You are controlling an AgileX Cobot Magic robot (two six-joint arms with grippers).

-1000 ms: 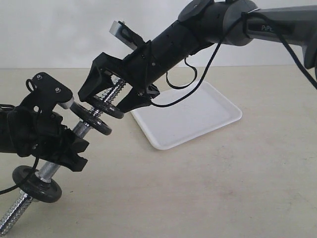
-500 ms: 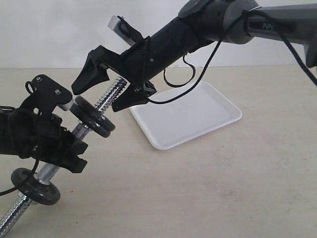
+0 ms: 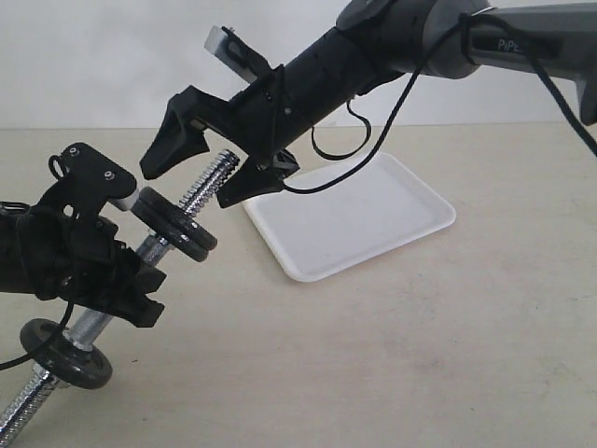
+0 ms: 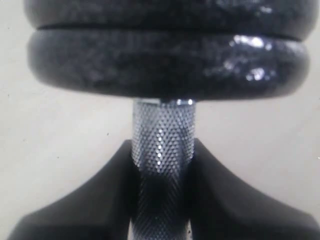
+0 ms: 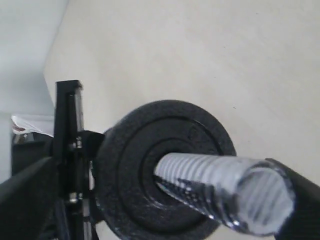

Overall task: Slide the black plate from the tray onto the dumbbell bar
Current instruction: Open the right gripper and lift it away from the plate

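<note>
The plate (image 3: pixel 184 224) sits on the bar (image 3: pixel 207 184), which the left end effector (image 4: pixel 162 170) clamps. The right end effector (image 3: pixel 193 182) gapes empty; back straight off the threads.

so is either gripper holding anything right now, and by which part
The left gripper holds the dumbbell bar by its knurled middle, fingers clamped next to the black discs. The right gripper stands open around the threaded end, holding nothing.

dumbbell bar (image 3: pixel 213 177): chrome silver, coarse thread ridges on the ends, fine diamond knurl mid-section. black plate (image 3: pixel 179 222): matte black. tray (image 3: pixel 392 224): plain white. counter (image 3: pixel 448 355): pale beige. left claw (image 3: pixel 126 247), right claw (image 3: pixel 191 180): black. right arm (image 3: pixel 429 37): dark grey, pale lettering.
</note>
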